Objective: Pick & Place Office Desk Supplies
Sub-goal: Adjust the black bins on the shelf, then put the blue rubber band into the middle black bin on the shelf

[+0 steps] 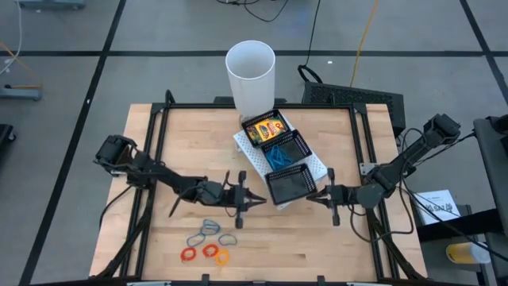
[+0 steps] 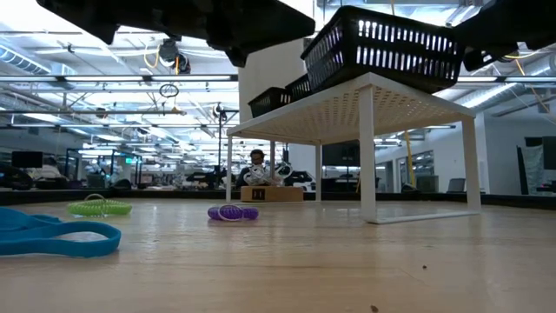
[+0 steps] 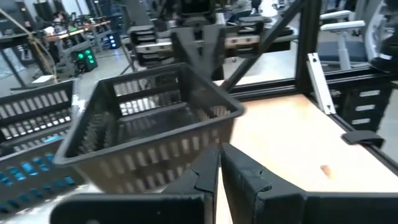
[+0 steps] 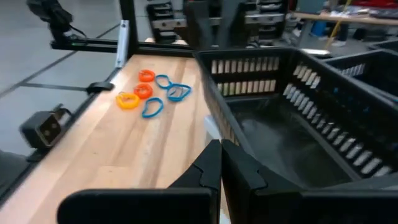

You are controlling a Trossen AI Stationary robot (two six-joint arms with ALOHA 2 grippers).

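Crayon box (image 1: pixel 266 128) half-hidden in mesh tray (image 1: pixel 286 186); left claw (image 1: pixel 259 200) and right claw (image 1: pixel 313 193) both together.

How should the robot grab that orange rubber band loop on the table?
Come straight down from above and pinch one side of the orange loop: it lies flat on the table, too thin for a sideways grab. The left gripper looks nearest.
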